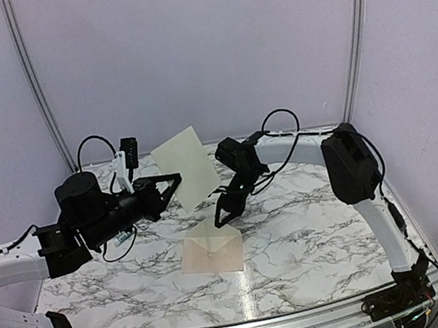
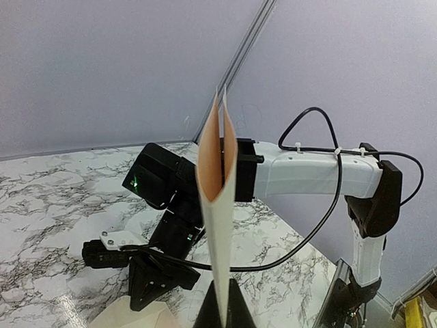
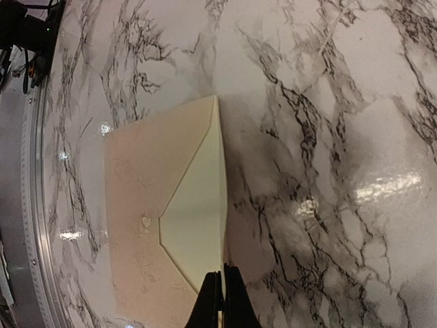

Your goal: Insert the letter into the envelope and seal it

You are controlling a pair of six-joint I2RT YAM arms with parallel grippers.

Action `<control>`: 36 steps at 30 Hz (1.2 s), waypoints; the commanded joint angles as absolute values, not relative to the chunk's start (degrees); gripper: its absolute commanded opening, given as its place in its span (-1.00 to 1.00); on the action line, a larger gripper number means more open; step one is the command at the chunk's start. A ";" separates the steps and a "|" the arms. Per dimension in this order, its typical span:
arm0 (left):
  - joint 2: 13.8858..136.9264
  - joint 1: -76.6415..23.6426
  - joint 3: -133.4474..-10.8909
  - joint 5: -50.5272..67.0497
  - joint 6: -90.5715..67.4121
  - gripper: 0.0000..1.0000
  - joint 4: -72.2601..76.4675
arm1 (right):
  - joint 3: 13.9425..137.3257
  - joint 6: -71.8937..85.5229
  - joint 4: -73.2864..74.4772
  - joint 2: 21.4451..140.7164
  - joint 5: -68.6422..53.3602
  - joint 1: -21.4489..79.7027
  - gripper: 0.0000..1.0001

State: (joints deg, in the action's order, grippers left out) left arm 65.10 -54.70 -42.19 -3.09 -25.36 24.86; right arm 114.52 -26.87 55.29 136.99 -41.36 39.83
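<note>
Now your left gripper (image 1: 176, 180) is clamped on the near edge of the letter (image 1: 187, 168), holding the sheet up on edge in the air. Your right gripper (image 1: 226, 212) is pinched shut on the flap of the envelope (image 1: 214, 254), which lies on the table (image 1: 314, 223) below and in front of the letter.

In the left wrist view we see the letter (image 2: 217, 225) nearly edge-on but bowed, so parts of its faces show, and the bottom edge cuts off the left gripper (image 2: 220, 290). In the right wrist view, the right gripper (image 3: 222, 275), also cut off there, covers one corner of the envelope (image 3: 136, 225).
</note>
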 commanded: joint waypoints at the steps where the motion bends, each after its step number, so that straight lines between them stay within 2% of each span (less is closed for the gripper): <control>1: 63.77 -54.36 -41.54 -2.75 -26.17 -1.00 24.08 | 118.81 -23.25 54.33 139.19 -44.18 41.89 -1.00; 3: 64.02 -54.32 -41.54 -2.57 -26.41 -1.00 24.08 | 118.85 -22.78 54.13 139.40 -44.67 42.08 -0.96; 8: 65.06 -54.34 -42.52 -1.64 -26.60 -1.00 24.02 | 116.11 -24.60 54.41 135.10 -41.24 41.03 -0.34; 11: 65.94 -54.32 -44.46 -0.30 -25.97 -1.00 23.27 | 111.62 -25.38 53.43 129.11 -40.94 37.63 -0.12; 20: 74.66 -54.23 -52.10 7.19 -24.85 -1.00 22.50 | 98.76 -29.05 54.21 110.60 -47.86 22.70 0.06; 25: 78.09 -53.12 -54.98 13.46 -23.53 -1.00 22.86 | 93.54 -33.04 55.55 101.61 -57.27 17.21 0.31; 28: 80.42 -52.71 -55.71 18.37 -24.83 -1.00 25.23 | 87.78 -31.10 51.81 96.41 -65.04 16.85 0.50; 36: 85.17 -52.65 -55.81 23.19 -30.16 -1.00 34.52 | 76.45 -17.20 33.85 89.26 -69.45 20.17 0.54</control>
